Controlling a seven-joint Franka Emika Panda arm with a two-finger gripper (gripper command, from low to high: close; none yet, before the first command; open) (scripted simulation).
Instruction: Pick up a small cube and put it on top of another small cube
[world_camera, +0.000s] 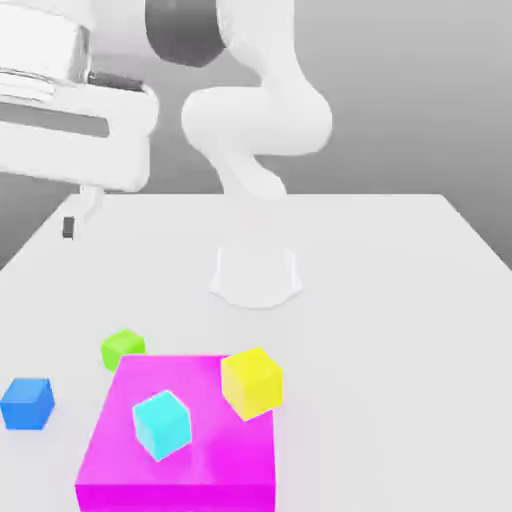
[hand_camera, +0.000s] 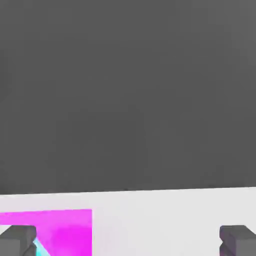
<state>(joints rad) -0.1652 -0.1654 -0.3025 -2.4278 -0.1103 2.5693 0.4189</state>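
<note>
Small blue cube (world_camera: 27, 402) plain-faced, no writing

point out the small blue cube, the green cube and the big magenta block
small blue cube (world_camera: 27, 403), exterior view, middle of its front face
green cube (world_camera: 122, 347), exterior view, its top face
magenta block (world_camera: 210, 440), exterior view, bare part of its top face

Bright blue small cube (world_camera: 27, 402), green cube (world_camera: 122, 348), cyan cube (world_camera: 162, 424), yellow cube (world_camera: 252, 382), magenta block (world_camera: 215, 455)
</note>
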